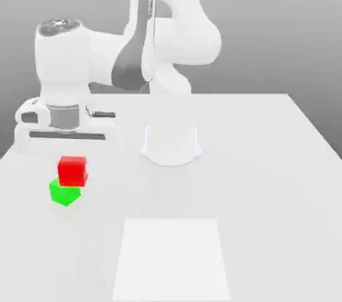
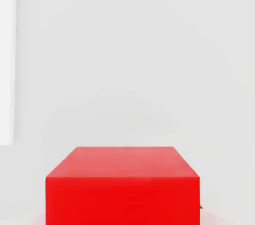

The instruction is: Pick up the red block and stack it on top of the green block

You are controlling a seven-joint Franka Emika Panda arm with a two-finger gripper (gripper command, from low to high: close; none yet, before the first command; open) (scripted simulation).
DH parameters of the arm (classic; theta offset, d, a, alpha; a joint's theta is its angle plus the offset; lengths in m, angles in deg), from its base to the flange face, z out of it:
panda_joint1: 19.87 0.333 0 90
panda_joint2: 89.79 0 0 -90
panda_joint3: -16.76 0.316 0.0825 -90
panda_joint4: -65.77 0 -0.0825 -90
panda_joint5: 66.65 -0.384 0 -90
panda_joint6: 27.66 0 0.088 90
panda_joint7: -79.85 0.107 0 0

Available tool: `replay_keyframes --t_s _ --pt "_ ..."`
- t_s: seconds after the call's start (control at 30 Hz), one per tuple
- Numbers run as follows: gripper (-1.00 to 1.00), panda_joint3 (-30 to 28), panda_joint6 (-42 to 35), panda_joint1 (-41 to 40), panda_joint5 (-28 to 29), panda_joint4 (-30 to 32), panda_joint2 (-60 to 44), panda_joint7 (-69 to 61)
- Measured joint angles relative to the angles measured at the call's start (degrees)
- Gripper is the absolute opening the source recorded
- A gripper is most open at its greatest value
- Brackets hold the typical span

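Red block (image 1: 72,170) seated on green block (image 1: 65,194) near the surface (image 1: 267,160) edge at the exterior view's left, pincer (image 1: 67,150) just above (finger state cannot be told), open white surface toward the exterior view's right

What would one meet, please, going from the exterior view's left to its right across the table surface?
The green block with the red block resting on top of it (the two overlap, so no order between them) → the flat white square patch → the table's bare right stretch.
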Motion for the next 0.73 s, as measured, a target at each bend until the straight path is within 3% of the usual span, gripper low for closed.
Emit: replay_keyframes --t_s 0.17,0.47,0.6,0.63,0.73 --pt "-1.0 -5.0 -0.6 -5.8 -0.3 2.3 2.6 0.0" --pt "-1.0 -10.0 8.3 1.9 -16.7 2.2 -8.1 -11.3" --pt "-1.0 -9.8 11.8 2.7 -19.6 2.1 -11.6 -13.3" --pt "1.0 -9.8 13.9 2.4 -19.4 2.2 -13.3 -13.1" --pt "1.0 -9.8 13.9 1.8 -19.4 2.2 -13.3 -13.1"
